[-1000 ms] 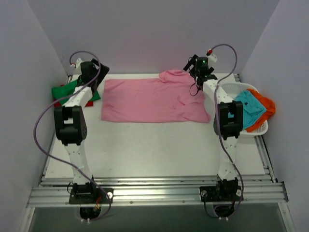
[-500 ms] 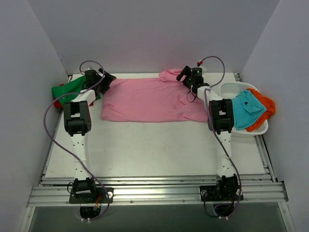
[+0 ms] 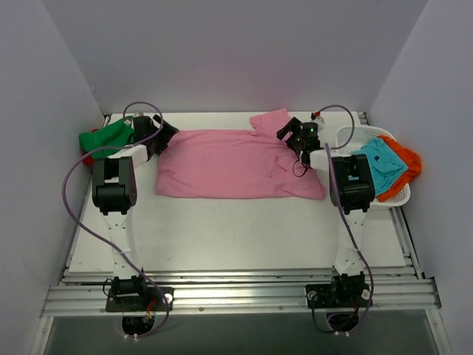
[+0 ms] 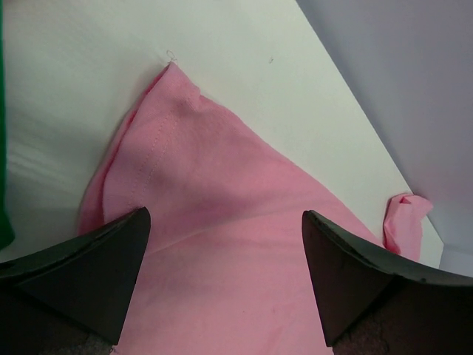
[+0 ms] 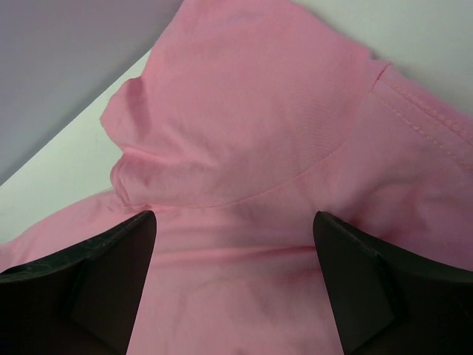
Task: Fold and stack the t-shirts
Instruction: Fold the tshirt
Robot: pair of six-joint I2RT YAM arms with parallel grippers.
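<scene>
A large pink t-shirt (image 3: 236, 163) lies spread flat across the back of the table, a sleeve sticking out at the far right (image 3: 267, 120). My left gripper (image 3: 164, 134) hovers open just over the shirt's far left corner (image 4: 174, 96), with pink cloth showing between its fingers (image 4: 96, 274). My right gripper (image 3: 290, 133) is open low over the shirt's far right corner, nothing pinched between its fingers (image 5: 369, 281). A green t-shirt (image 3: 103, 138) over a red one (image 3: 88, 157) lies at the far left. Teal (image 3: 375, 166) and orange (image 3: 405, 159) t-shirts fill the basket.
A white mesh basket (image 3: 355, 137) stands at the right edge, beside the right arm. The back wall runs close behind the shirt. The table's near half shows bare white surface (image 3: 236, 229).
Both grippers have dropped down and come in over the shirt's far corners. The far right sleeve now lies flatter, the shirt has shifted towards the front, and the shirt's right edge looks smoother.
</scene>
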